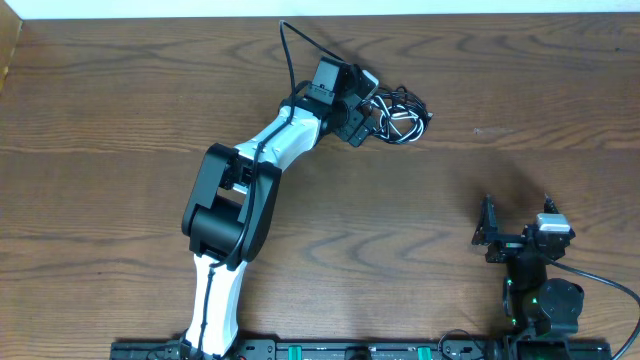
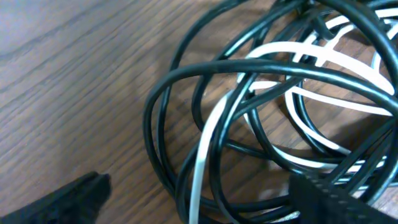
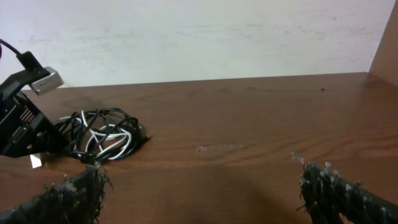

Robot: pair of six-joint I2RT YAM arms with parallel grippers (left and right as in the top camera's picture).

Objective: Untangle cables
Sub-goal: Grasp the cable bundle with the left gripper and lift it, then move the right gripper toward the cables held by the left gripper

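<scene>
L gripper point(image 1: 372, 122) sits over the cables point(image 1: 402, 112), far-centre of the table point(image 1: 120, 120), close to the back edge. Jaws wide apart, straddling the left side of the bundle. Wrist view: black cords point(image 2: 148, 124) + one white cord point(image 2: 208, 130) cross betw the fingertips, nothing clamped. R gripper point(image 1: 517, 222) is well apart at near-right, jaws wide apart, empty, facing the bundle across bare wood.

Risks (my read):
- Closing here prob. catches several cords at once, since they overlap where the fingers are. A pull would then drag the whole knot instead of freeing one strand.
- Nothing pins the bundle, so a one-arm pull likely slides it along the smooth top, poss. toward the back edge.
- Pulling a loop rather than a plug end could tighten the crossings. Can't find a clear plug end in the close view.

Surface: brown wood-grain top, matte, flat, no clutter near the bundle. Room: pale plain wall point(image 3: 186, 37) behind the table, wooden side panel point(image 3: 382, 43) at far right.
</scene>
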